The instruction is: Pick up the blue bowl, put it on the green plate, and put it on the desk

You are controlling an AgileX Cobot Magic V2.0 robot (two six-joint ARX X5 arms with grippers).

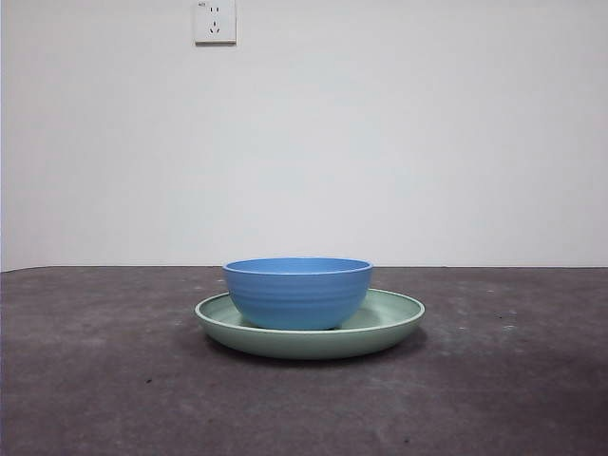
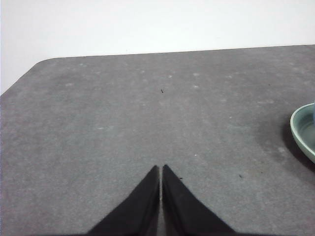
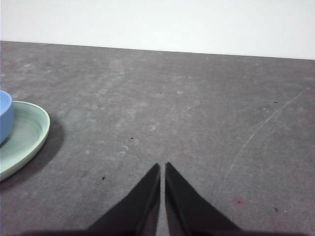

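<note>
Blue bowl (image 1: 297, 293): you see it upright inside the green plate, resting on the plate's floor, a little left of the plate's middle
Green plate (image 1: 399, 318): flat on the counter, its rim showing all round the bowl
Counter (image 1: 95, 370): dark grey, scuffed and specked
Left pincer (image 2: 161, 169): your jaws are closed, empty, low over bare counter, well apart from the plate
Right pincer (image 3: 162, 168): jaws closed, empty, over bare counter, apart from the plate
Wall socket (image 1: 215, 21): white, on the wall behind
</note>
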